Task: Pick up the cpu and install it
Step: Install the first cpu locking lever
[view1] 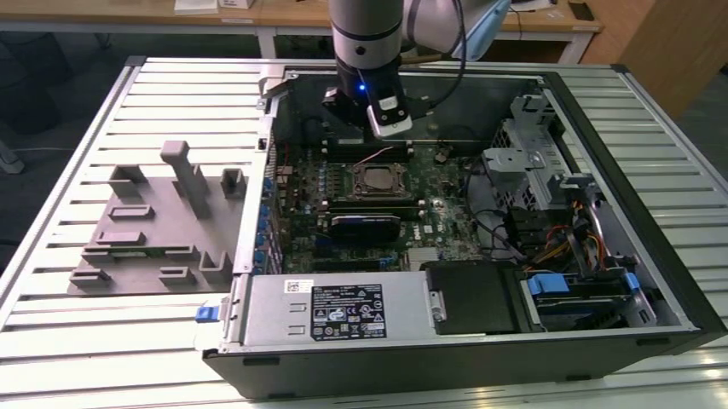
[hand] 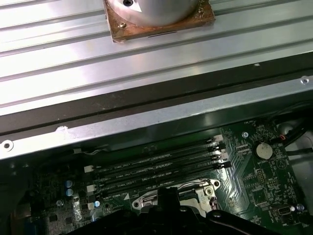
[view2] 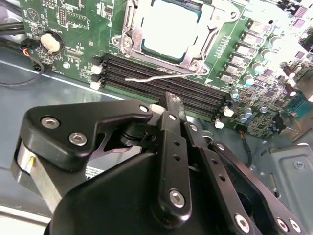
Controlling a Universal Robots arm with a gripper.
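Observation:
The cpu lies flat in the square metal socket frame on the green motherboard, its silvery top glaring bright. In the exterior view the cpu sits mid-board inside the open computer case. The socket's thin wire lever lies loose across the memory slots. My gripper hangs above the slots, a short way from the socket, with its black fingers together and nothing between them. In the exterior view my gripper hovers just behind the socket. The socket frame peeks past the gripper's dark tip.
A grey moulded tray rests on the slatted table at the exterior view's left. Inside the case are a black card, the power supply and a drive cage with cables. The case wall runs close behind the memory slots.

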